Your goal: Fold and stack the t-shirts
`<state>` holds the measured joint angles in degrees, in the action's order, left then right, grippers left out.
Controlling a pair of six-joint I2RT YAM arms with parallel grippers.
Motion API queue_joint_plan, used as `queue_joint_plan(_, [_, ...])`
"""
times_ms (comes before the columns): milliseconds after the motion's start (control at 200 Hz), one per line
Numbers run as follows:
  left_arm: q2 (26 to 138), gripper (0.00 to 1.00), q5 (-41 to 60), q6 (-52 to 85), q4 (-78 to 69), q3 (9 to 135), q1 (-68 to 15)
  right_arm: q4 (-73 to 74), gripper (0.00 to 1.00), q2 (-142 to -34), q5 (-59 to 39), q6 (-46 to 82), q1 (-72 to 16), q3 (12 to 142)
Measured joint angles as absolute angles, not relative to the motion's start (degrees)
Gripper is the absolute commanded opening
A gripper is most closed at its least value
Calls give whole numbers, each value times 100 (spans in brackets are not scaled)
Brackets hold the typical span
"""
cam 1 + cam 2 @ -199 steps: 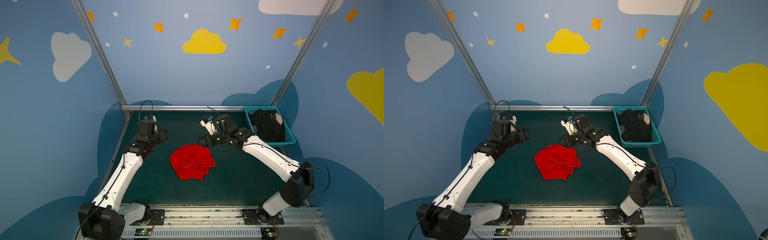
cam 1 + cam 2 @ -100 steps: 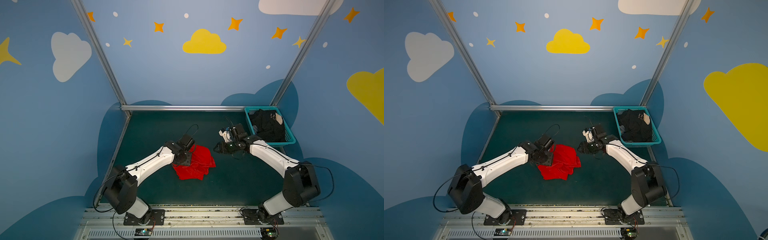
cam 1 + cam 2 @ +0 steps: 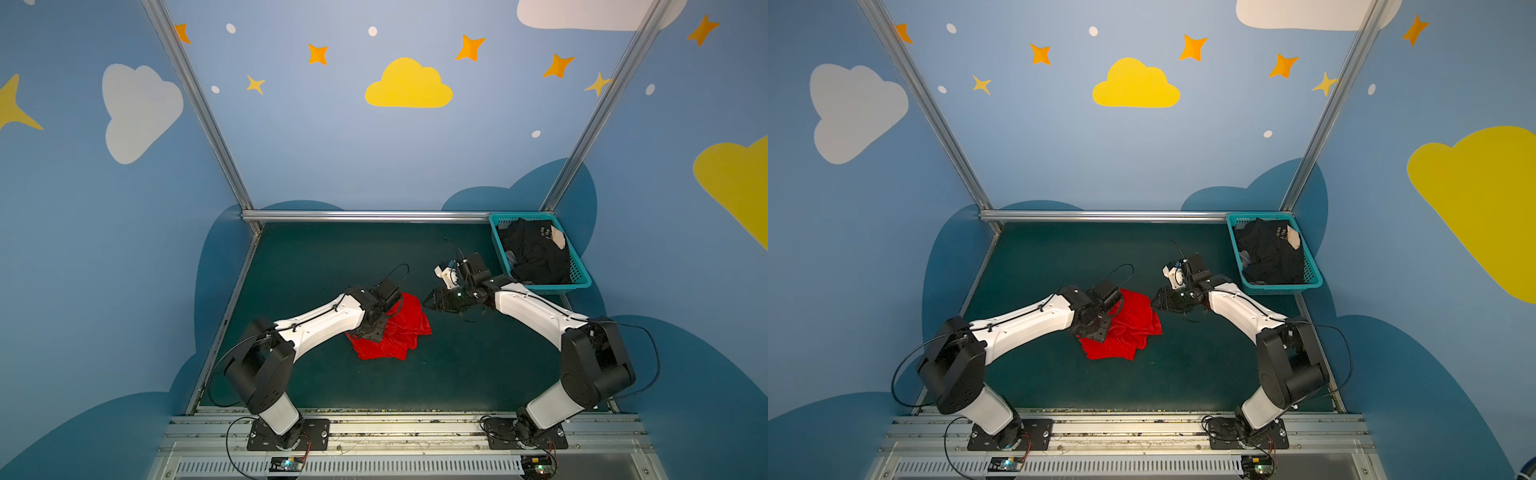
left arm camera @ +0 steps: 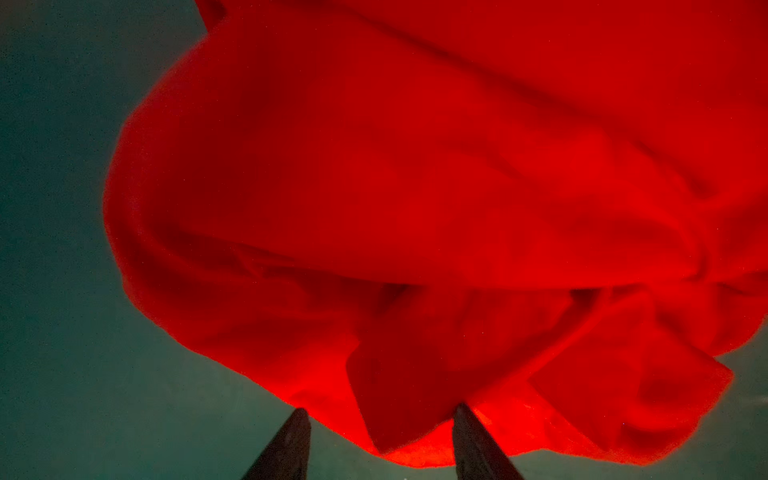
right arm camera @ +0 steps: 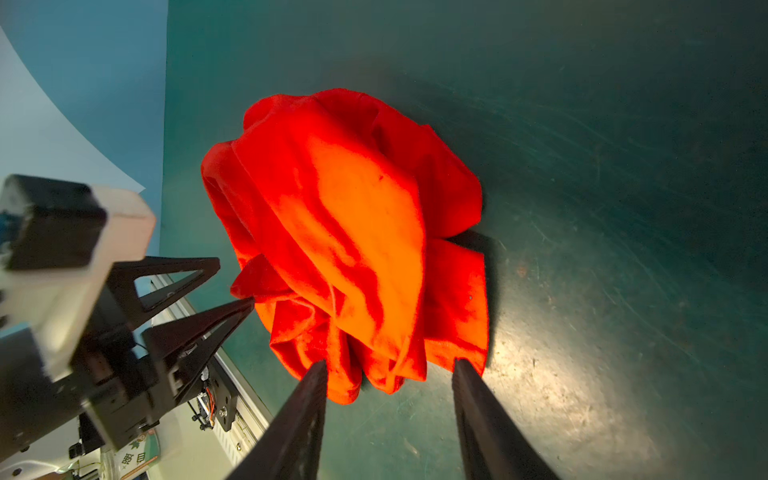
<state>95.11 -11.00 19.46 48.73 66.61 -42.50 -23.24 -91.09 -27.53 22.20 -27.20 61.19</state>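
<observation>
Mid-table: red t-shirt lies in a crumpled heap, no clear long axis | left gripper jaws parted, holding nothing, tips touching its left edge, nearer | right gripper jaws parted, holding nothing, just beside the opposite edge | black t-shirts sit in the far-right basket

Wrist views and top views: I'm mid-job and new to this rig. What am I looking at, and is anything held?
Two robot arms, each ending in a two-finger gripper. Both top views look down from overhead; each close-up comes from a camera on an arm's wrist. A crumpled red t-shirt lies on the green table; black t-shirts sit in the teal basket at the far right corner. The left gripper and right gripper are open, fingers apart beside the red shirt's edges. Nothing is held.
</observation>
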Motion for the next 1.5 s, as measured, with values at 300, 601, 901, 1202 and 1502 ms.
queue_joint_plan(300, [9957,9,-1330,1717,4899,6925,-4278,-2276,51,-9109,-2751,2231,-2711,6093])
queue_joint_plan(601, [9806,5,-1393,1691,4915,6956,-4292,-2257,51,-9109,-2751,2233,-2709,6042])
queue_joint_plan(901, [8412,5,-2003,1964,4998,7131,-4294,-2250,49,-9109,-2751,2231,-2707,6029])
queue_joint_plan(1202, [6427,5,-2543,2018,4263,7177,-4121,-2248,49,-9102,-2722,2233,-2707,5874])
queue_joint_plan(1502, [5907,5,-2504,1402,3465,7990,-4086,-2241,49,-8971,-2705,2231,-2707,5815])
